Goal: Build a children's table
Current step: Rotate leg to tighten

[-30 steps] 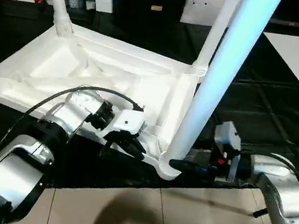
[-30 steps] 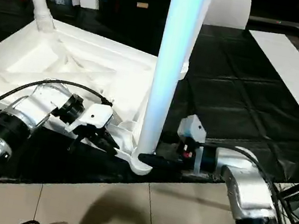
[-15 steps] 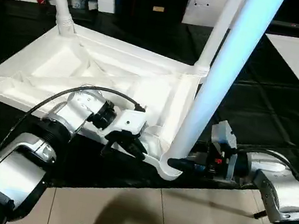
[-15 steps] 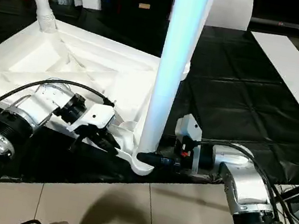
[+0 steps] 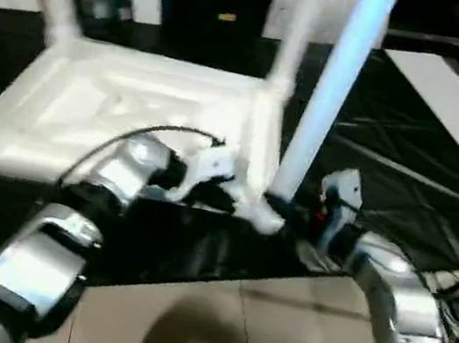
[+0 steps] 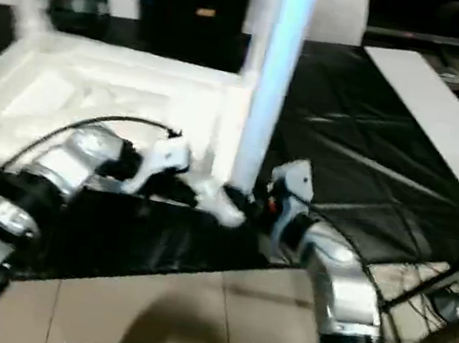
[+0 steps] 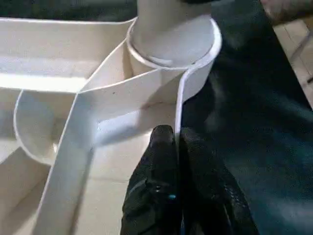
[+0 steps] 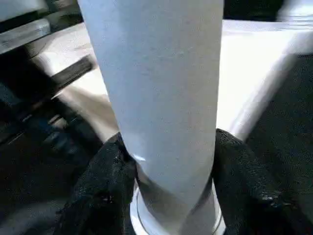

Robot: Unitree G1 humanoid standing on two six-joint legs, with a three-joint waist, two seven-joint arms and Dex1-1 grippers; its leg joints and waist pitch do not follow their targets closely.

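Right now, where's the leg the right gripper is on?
In the left eye view, the leg stands upright in the upturned table top's near right corner socket, between the left gripper and right gripper.

The children's table and its near leg look like smooth, slightly glossy white plastic, the tool fingers matt black rubber, the forearms brushed silver metal, the floor glossy tile under a black sheet.

No text, label, brand, number or sign could be read on anything in these blurred views.
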